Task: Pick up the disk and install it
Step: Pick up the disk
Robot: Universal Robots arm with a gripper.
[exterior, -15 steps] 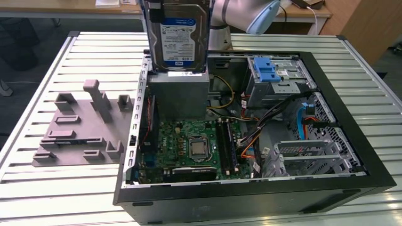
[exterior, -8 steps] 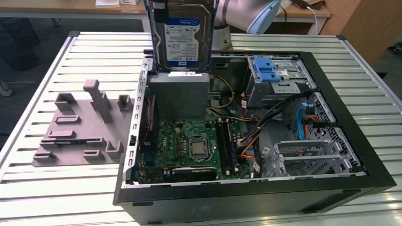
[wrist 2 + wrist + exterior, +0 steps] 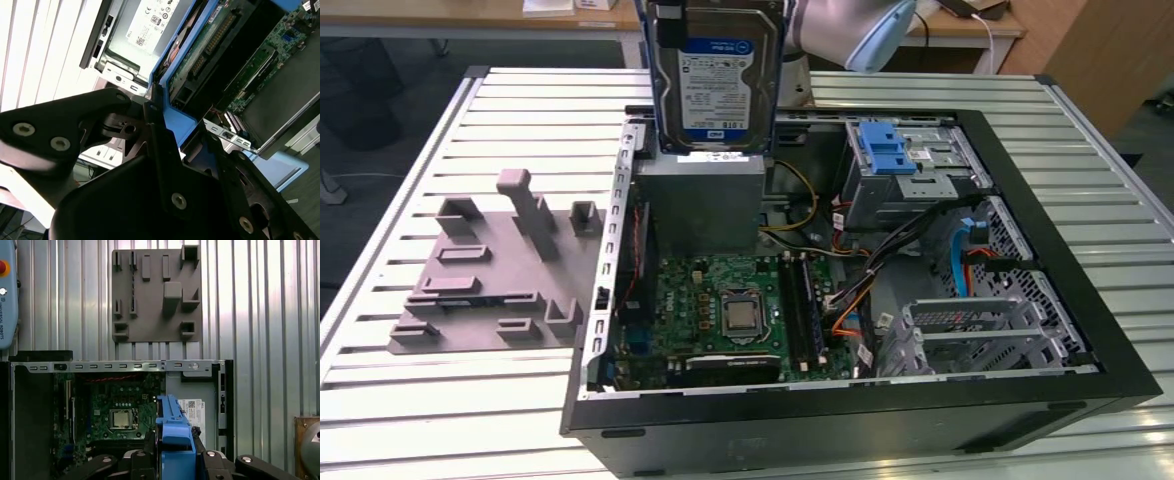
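From where I stand the pick-up looks done: the hand (image 3: 174,452) is clamped on the blue frame of the disk (image 3: 707,85). The disk hangs upright, label outward, above the grey box (image 3: 700,200) inside the open computer case (image 3: 854,430), well clear of the worktop (image 3: 454,400). I'd judge this the carry-over part of the install, and seating it would call for turning the disk to line up squarely with a bay, perhaps the cage with the blue latch (image 3: 897,150), off toward the exterior view's right.

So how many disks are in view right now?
1. The disk is held upright in the end effector, above the open case. The blue-latched cage could hide another.
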